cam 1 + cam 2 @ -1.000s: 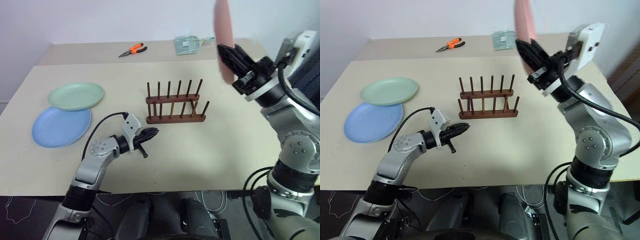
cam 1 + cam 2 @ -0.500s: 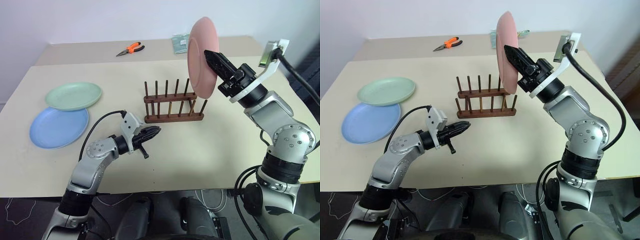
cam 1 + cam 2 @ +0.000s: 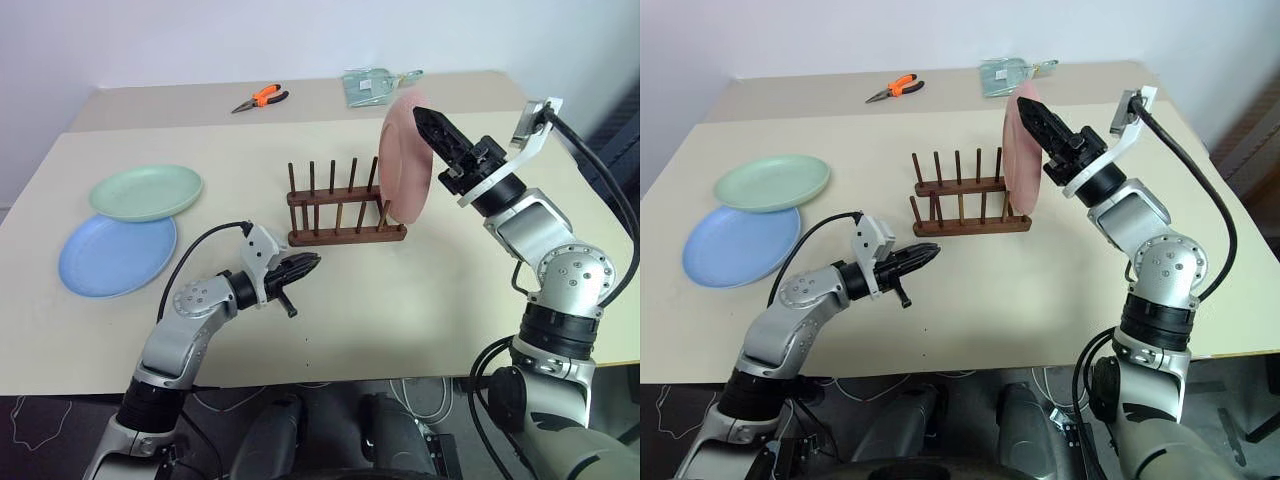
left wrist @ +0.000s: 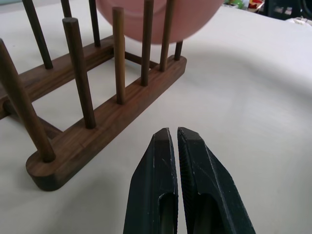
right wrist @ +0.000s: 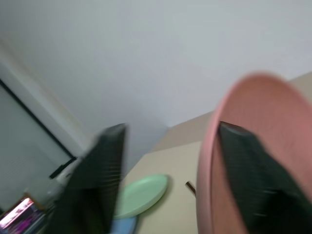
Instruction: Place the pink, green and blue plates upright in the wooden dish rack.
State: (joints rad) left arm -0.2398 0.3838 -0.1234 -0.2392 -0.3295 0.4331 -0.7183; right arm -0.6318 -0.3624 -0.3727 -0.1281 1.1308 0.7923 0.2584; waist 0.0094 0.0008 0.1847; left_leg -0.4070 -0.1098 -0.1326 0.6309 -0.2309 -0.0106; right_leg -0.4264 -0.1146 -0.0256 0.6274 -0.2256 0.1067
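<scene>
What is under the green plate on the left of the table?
The green plate overlaps the far edge of the blue plate; that strip of blue plate is covered. Whatever else lies beneath the green plate is hidden.

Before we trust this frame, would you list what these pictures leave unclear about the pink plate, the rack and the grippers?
- Pink plate: its lower rim sits behind the wooden dish rack pegs in the eye views, and the left wrist view cuts its upper part off, so its slot is unclear.
- Right gripper: motion blur; one finger overlaps the plate, so contact is unclear.
- Green plate hides part of the blue plate.
</scene>
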